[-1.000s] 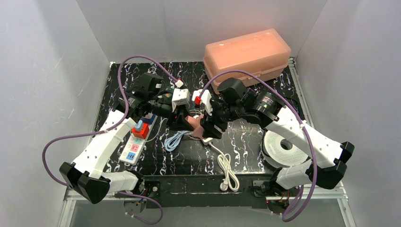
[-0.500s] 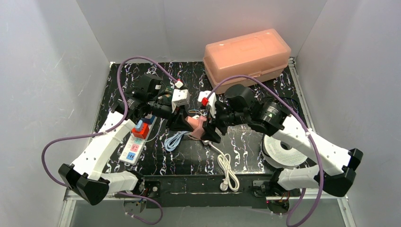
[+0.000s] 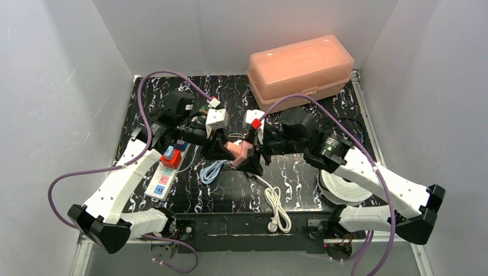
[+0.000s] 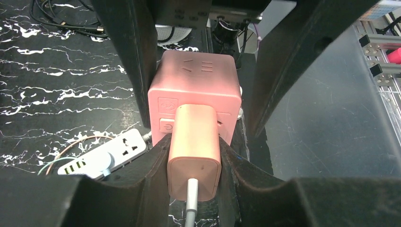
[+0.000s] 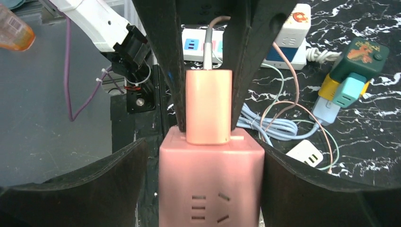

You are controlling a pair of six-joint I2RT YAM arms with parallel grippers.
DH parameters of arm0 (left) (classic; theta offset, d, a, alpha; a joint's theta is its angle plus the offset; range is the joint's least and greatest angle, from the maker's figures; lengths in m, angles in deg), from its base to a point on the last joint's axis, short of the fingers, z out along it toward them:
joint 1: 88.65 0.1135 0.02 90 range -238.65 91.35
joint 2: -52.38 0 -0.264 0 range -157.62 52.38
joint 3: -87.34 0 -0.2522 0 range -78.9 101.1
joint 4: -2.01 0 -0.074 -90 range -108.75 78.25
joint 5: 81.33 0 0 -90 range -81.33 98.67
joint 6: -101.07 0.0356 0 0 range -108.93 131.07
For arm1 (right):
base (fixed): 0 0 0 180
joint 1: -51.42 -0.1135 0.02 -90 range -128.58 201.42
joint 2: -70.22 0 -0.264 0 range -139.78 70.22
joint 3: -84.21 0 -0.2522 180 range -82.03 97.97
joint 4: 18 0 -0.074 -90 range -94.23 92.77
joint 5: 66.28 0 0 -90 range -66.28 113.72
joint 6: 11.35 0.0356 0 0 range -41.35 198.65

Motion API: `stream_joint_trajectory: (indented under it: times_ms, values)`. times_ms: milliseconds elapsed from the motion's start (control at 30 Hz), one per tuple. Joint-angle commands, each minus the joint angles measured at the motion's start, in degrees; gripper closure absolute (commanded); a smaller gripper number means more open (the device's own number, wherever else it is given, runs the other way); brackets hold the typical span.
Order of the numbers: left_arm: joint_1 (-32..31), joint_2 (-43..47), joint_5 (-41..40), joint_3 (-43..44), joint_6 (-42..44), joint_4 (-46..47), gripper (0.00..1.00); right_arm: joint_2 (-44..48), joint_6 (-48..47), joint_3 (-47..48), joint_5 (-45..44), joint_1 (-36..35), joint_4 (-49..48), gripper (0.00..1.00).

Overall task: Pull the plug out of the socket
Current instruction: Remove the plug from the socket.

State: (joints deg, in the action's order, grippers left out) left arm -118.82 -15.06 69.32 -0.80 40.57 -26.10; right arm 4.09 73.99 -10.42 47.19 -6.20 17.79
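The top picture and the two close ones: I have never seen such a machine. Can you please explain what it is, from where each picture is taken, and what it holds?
It is two robot arms bolted at the near edge of a black marbled table. The wide picture looks down from above and behind them. Each close picture comes from a camera on one wrist.

The left end effector pinches a pink plug, which sits in a pink cube socket. The right end effector stands around that cube with its fingers spread, and seems not to clamp it.

Also on the table are a white power strip, loose white cables, a round white object and an orange plastic box at the back.
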Motion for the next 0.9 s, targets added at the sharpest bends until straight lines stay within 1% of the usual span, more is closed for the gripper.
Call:
stream_joint_trajectory:
  times_ms: [0, 100, 167, 200, 267, 367, 467, 567, 600, 700, 867]
  values:
    - [0.12, 1.67, 4.57, -0.37, -0.90, 0.82, 1.00, -1.93, -0.60, 3.28, 3.40, -0.55, -4.43, 0.14]
    - [0.12, 2.02, 4.95, -0.46, -0.99, 0.92, 1.00, -2.69, -0.64, 3.23, 4.44, -0.52, -5.10, 0.13]
    - [0.11, 2.15, 5.14, -0.56, -1.00, 0.99, 1.00, -3.30, -0.75, 3.46, 5.09, -0.55, -5.12, 0.18]
    - [0.11, 2.28, 5.17, -0.53, -1.02, 1.10, 1.00, -3.65, -0.73, 3.64, 5.36, -0.56, -4.88, 0.23]
    - [0.13, 2.52, 5.11, -0.57, -1.03, 1.16, 1.00, -4.21, -0.96, 3.87, 6.08, -0.47, -4.08, 0.35]
    - [0.11, 2.99, 4.80, -0.76, -0.48, 0.82, 1.00, -4.23, -1.18, 3.36, 7.21, -0.47, -2.51, 0.61]
    - [0.11, 3.59, 4.54, -1.02, 1.21, -0.19, 1.00, -3.53, -1.22, 2.05, 7.71, -0.47, -0.94, 0.80]
    - [0.20, 3.96, 4.41, -1.23, 1.71, -0.68, 1.00, -2.48, -1.22, 0.51, 7.74, -0.46, -0.05, 0.97]
    - [0.20, 4.06, 4.40, -1.24, 1.91, -1.02, 1.00, -2.09, -1.14, 0.06, 7.63, -0.47, 0.38, 0.99]
    - [0.44, 4.32, 4.60, -1.24, 1.97, -1.29, 1.00, -0.77, -1.22, -1.49, 6.79, -0.43, 1.86, 0.99]
    - [0.86, 4.75, 4.84, -1.11, 2.02, -1.43, 1.00, 2.71, -0.15, -6.74, 4.91, -0.22, 1.67, 0.99]
